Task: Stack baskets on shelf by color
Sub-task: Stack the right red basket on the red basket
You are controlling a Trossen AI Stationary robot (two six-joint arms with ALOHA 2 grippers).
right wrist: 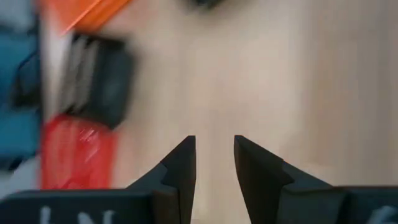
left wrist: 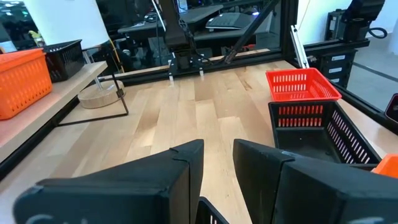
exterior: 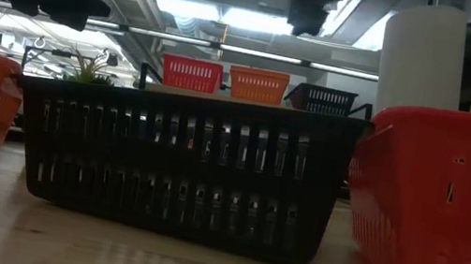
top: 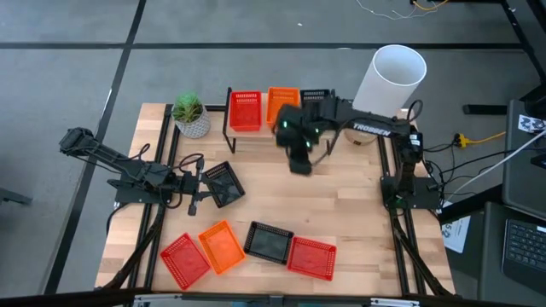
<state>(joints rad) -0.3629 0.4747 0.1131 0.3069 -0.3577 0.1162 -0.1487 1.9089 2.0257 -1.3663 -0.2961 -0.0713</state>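
The shelf [top: 256,132] stands at the table's far edge, and a red basket [top: 245,109], an orange basket [top: 283,99] and a black basket [top: 316,95] rest side by side on its plank. My right gripper [top: 299,159] hangs open in the air in front of the shelf, pointing steeply down at bare tabletop, nothing between its fingers [right wrist: 214,155]. My left gripper [top: 199,183] is open at the table's left, level, above a loose black basket [top: 224,183]. Only a bit of that basket's mesh [left wrist: 208,214] shows below its fingers; whether they touch it I cannot tell.
Along the near edge lie a red basket [top: 183,258], an orange one [top: 222,247], a black one [top: 269,243] and another red one [top: 311,256]. A potted plant [top: 189,113] stands left of the shelf, a white cylinder [top: 391,78] at its right. Bare wood lies mid-table.
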